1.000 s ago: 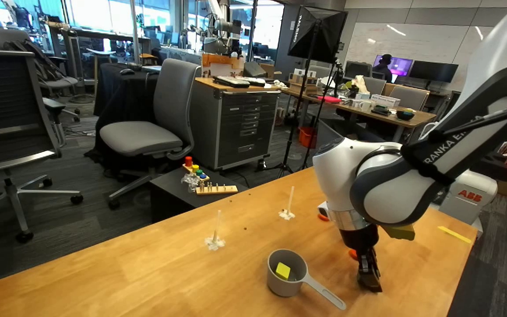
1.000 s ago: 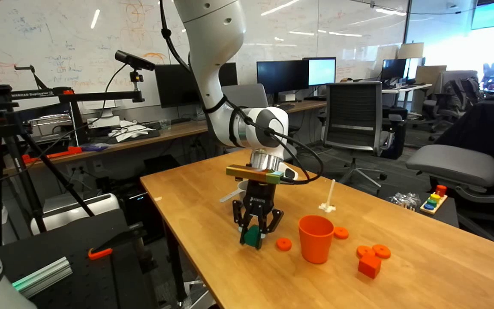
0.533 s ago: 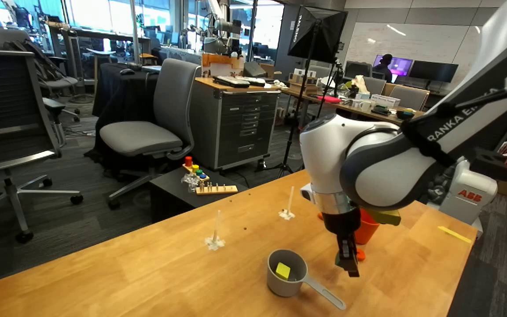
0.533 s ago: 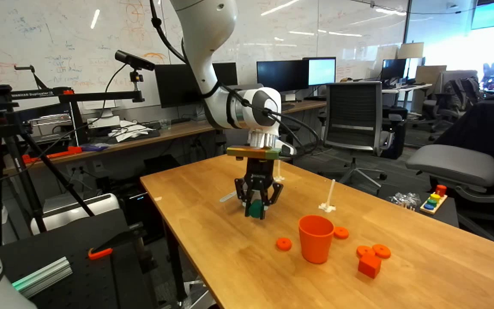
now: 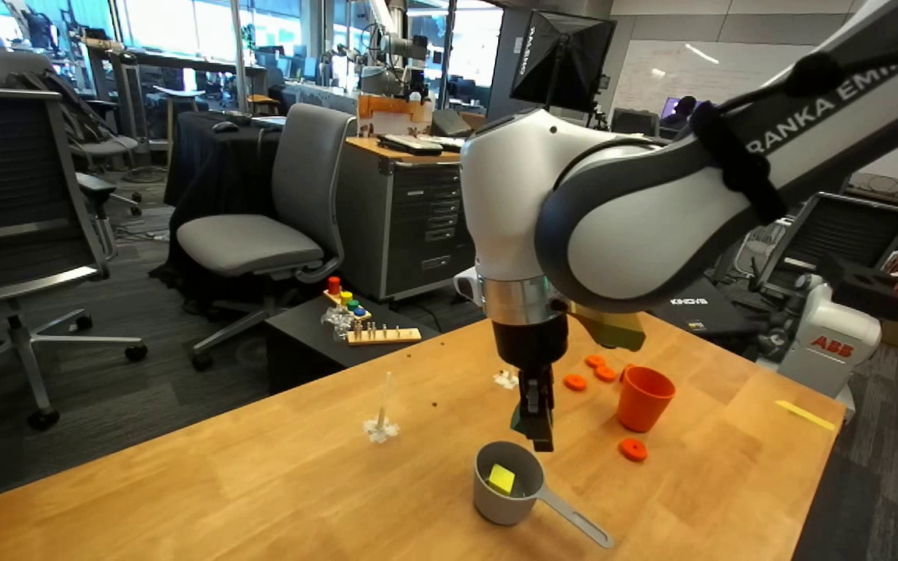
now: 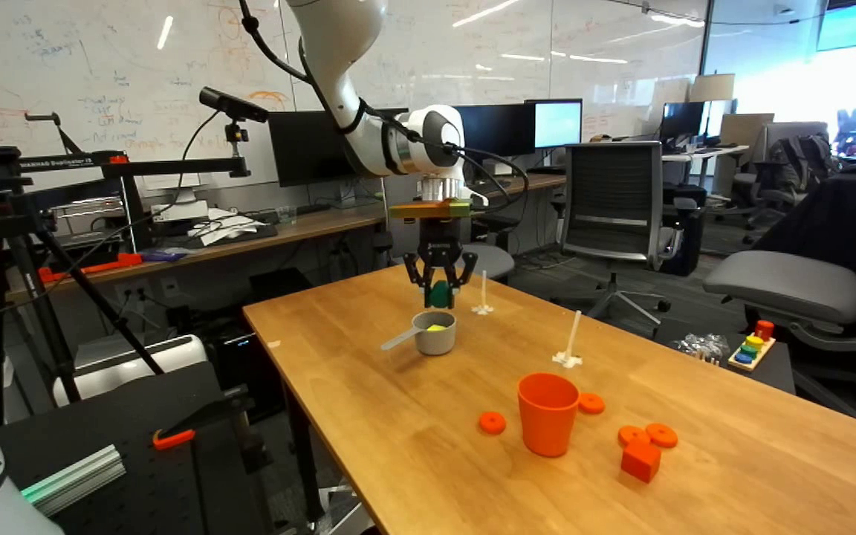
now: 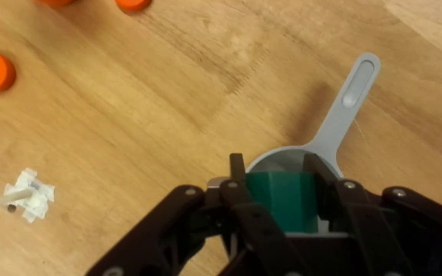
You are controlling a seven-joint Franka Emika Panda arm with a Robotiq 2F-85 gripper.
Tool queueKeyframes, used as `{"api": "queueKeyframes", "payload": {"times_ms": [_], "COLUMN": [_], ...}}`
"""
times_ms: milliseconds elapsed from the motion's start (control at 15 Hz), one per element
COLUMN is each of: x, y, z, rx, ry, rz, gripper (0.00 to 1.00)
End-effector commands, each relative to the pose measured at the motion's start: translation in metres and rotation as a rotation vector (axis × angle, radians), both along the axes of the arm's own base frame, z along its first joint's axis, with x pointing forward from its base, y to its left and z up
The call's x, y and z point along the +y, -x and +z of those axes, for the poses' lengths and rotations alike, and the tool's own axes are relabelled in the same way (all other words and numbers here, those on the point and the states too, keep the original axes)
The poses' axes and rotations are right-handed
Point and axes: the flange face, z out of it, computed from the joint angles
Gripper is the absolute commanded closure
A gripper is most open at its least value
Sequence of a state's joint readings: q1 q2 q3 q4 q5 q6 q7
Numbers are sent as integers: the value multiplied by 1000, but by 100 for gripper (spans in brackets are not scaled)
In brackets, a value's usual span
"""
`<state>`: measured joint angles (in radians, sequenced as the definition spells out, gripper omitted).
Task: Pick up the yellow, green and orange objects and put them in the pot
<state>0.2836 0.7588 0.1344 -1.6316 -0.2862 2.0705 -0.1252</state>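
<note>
In an exterior view, the gripper (image 6: 439, 302) squeezes a green block (image 6: 439, 293) in the air near the grey pot (image 6: 435, 342). A red-orange cube (image 6: 640, 460) sits on the wooden table (image 6: 361, 371) beside two orange discs (image 6: 663, 435). In an exterior view, a yellow cube (image 5: 501, 479) lies inside the pot. In the wrist view, the green block hides part of the pot.

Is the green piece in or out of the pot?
Out: the gripper holds the green piece above the pot, as both exterior views show.
</note>
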Motion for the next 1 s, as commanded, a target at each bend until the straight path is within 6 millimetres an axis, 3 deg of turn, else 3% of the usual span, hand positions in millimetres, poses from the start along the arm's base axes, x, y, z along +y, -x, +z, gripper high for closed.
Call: {"api": "queueKeyframes", "payload": {"times_ms": [0, 67, 133, 267, 467, 733, 933], "x": [16, 19, 20, 22, 21, 9, -23], "y": [-19, -23, -24, -28, -33, -41, -51], "z": [-4, -9, -14, -23, -32, -26, 4], "rx": [17, 20, 29, 43, 60, 51, 9], "ry": [-14, -15, -15, -14, -11, 41, 98], "rz": [17, 20, 21, 22, 19, -7, -47], "gripper": [83, 83, 33, 28, 3, 0, 0]}}
